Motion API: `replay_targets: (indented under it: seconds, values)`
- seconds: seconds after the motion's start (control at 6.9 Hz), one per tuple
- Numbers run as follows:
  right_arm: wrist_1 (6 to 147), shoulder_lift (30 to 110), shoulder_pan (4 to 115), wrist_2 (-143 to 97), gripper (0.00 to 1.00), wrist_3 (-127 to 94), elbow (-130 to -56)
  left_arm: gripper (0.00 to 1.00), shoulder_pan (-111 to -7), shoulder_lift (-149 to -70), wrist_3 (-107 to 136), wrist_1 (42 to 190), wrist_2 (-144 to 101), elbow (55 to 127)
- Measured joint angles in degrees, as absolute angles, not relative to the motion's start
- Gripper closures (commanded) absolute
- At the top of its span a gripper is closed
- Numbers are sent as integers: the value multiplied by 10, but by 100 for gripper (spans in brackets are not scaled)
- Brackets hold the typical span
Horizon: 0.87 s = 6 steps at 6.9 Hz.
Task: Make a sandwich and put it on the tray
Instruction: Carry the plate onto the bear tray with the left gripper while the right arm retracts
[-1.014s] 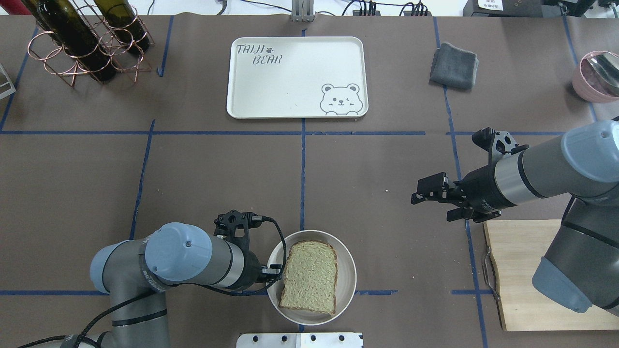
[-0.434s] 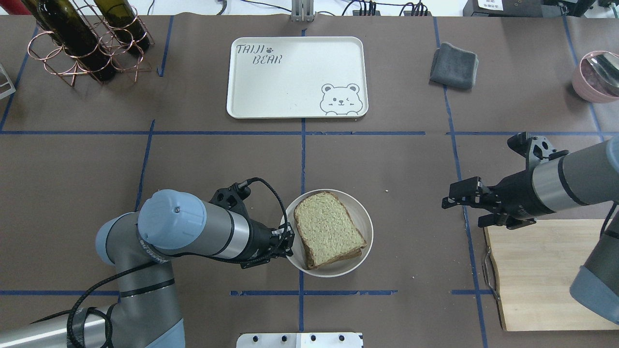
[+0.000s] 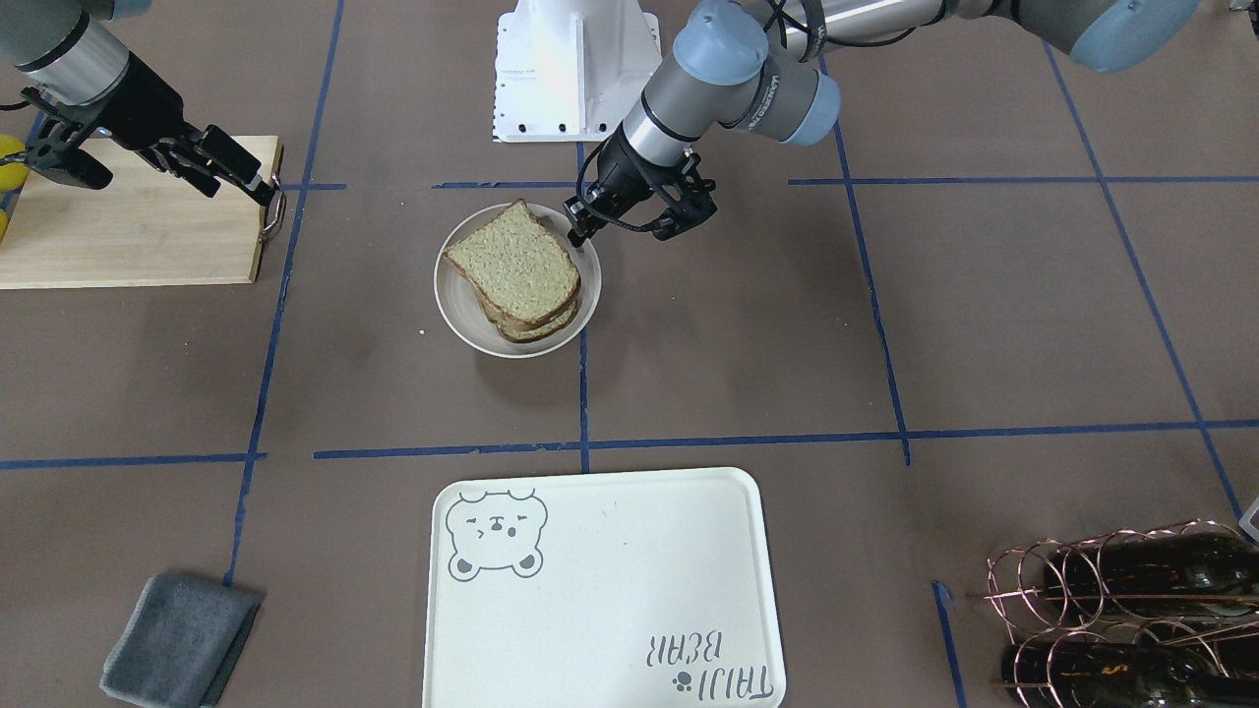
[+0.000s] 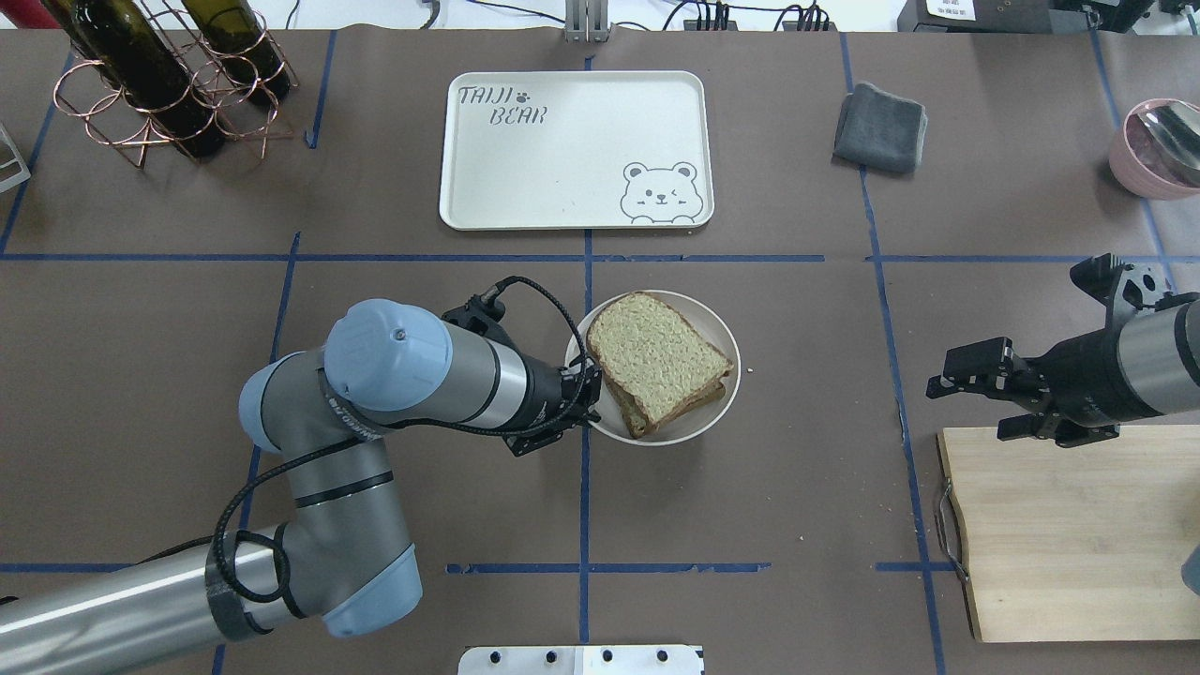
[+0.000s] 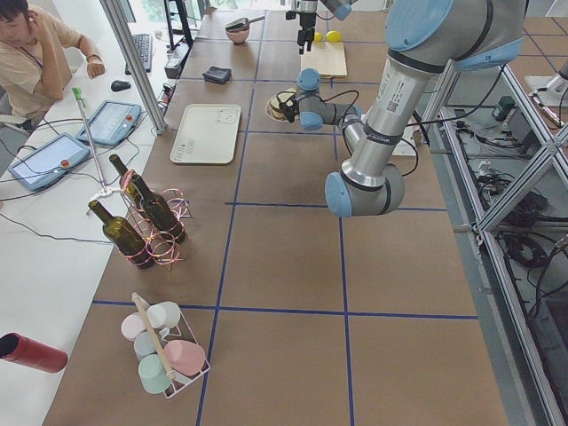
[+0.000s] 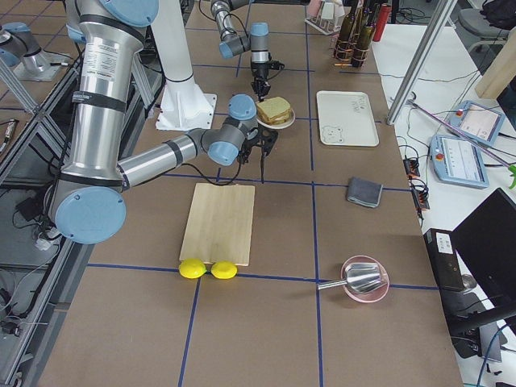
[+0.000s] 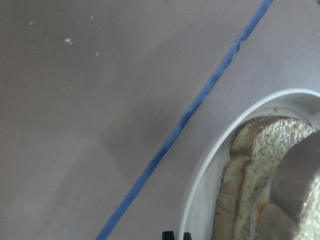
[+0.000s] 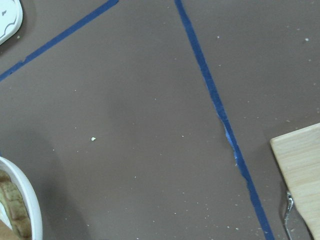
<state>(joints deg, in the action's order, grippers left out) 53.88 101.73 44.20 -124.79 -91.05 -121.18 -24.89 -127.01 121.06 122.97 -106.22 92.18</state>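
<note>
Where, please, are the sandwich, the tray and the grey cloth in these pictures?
sandwich (image 4: pixel 656 361): overhead view, top slice's middle.
tray (image 4: pixel 572 159): overhead view, bare centre.
grey cloth (image 4: pixel 879 127): overhead view, its middle.

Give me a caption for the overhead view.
Left gripper grips a white plate bearing a bread sandwich, short of the bear tray; right gripper hovers by the cutting board.

Only the tray's print can be read from here.

The cream tray (image 4: pixel 572 159) carries grey letters, "TAIJI" over "BEAR", in one corner, with a small paw mark after "TAIJI". A grey winking bear face is drawn in the opposite corner. From across the table the same words stand upside down. Dark lettering runs along the grey tube of the left arm (image 4: pixel 349 429), too small to make out. A white label (image 4: pixel 947 7) at the table's far edge is unreadable too.
</note>
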Motion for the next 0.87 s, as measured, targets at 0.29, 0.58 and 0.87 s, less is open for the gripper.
replay_targets:
  seconds: [0.29, 0.58, 0.87]
  values:
    - [539, 1032, 444, -1247, 0, -911, -1213, 100, -308, -1342, 1247, 1232, -1013, 815]
    - [539, 1032, 441, -1247, 0, -911, -1217, 100, -369, -1376, 1256, 1275, -998, 708]
    - [539, 1031, 439, -1248, 0, -911, -1221, 100, -399, -1401, 1257, 1339, -993, 606]
